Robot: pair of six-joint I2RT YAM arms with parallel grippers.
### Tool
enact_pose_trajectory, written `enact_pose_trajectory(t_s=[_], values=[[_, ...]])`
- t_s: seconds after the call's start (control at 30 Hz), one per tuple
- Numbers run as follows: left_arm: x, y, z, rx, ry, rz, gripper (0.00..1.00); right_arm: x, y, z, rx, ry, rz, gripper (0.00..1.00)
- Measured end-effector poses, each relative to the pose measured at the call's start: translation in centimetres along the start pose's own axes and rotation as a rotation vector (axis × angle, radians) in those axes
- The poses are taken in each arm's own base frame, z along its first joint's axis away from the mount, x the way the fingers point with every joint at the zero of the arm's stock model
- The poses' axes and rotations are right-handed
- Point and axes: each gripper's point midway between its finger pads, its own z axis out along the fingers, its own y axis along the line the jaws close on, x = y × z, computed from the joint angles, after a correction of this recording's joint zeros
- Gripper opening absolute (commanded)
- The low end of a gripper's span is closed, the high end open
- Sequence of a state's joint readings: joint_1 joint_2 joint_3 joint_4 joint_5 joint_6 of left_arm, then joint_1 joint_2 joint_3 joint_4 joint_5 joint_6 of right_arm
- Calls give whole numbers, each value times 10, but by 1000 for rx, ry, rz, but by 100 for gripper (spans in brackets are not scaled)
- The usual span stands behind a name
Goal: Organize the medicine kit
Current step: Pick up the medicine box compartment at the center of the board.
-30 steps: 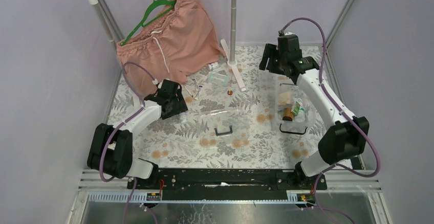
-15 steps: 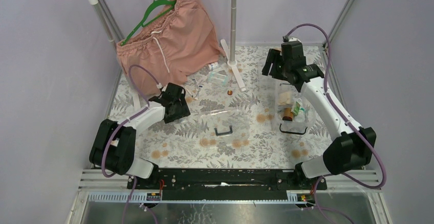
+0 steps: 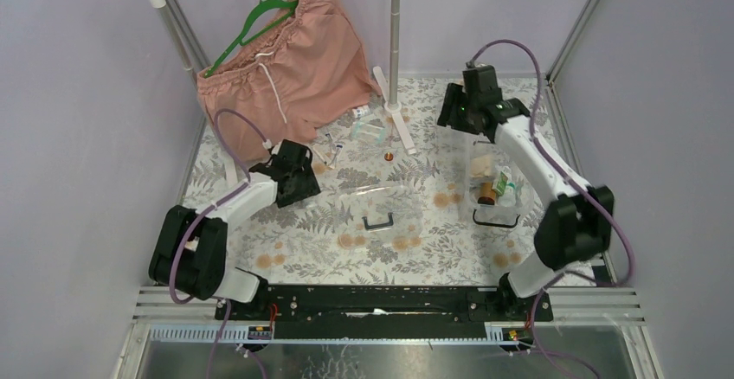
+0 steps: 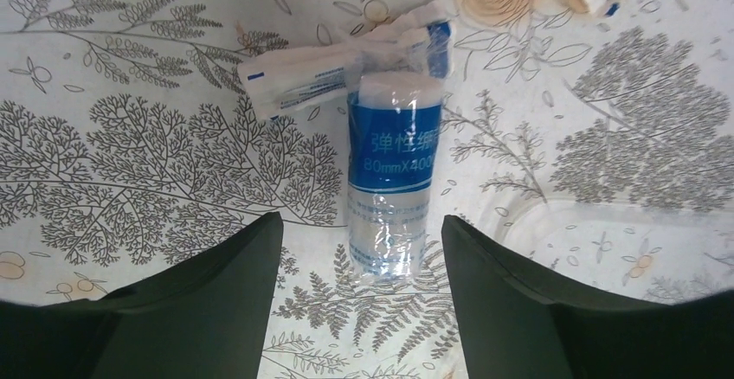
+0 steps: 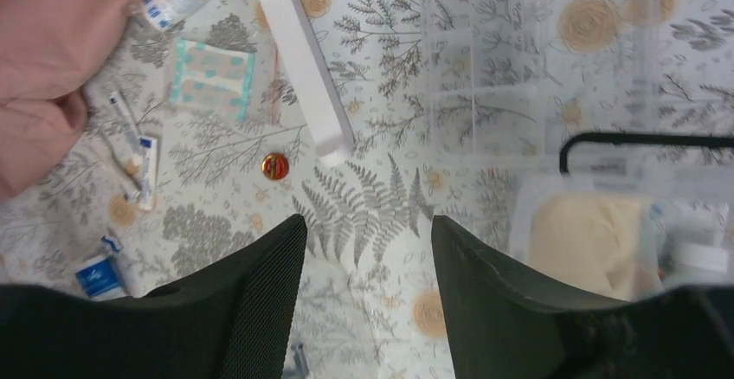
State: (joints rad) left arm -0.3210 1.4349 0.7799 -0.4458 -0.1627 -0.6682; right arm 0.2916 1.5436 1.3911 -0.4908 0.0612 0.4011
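Left end effector (image 4: 361, 223) apart astride bandage roll (image 4: 394, 145), right end effector (image 5: 368, 223) apart, clear box (image 5: 519, 223) cut off

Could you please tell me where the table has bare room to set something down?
Bare: the near strip between the lid and the base rail, and the gap between lid and box. Crowded: the back, between shorts and rack foot, strewn with sachets.

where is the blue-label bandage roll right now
In the left wrist view the bandage roll lies on the table, near end inside the open left gripper, far end against the white-and-blue sachets.
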Motion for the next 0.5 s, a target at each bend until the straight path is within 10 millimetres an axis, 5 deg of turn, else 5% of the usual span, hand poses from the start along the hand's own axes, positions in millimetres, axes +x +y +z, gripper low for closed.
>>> enact_pose_trajectory(t_s=[0.23,0.5], values=[[-18,-7,-12,23,-56,7,78,4,0,89,79,127,-31,54],[-32,-11,-31,51,-117,20,79,2,-18,142,204,166,-107,47]])
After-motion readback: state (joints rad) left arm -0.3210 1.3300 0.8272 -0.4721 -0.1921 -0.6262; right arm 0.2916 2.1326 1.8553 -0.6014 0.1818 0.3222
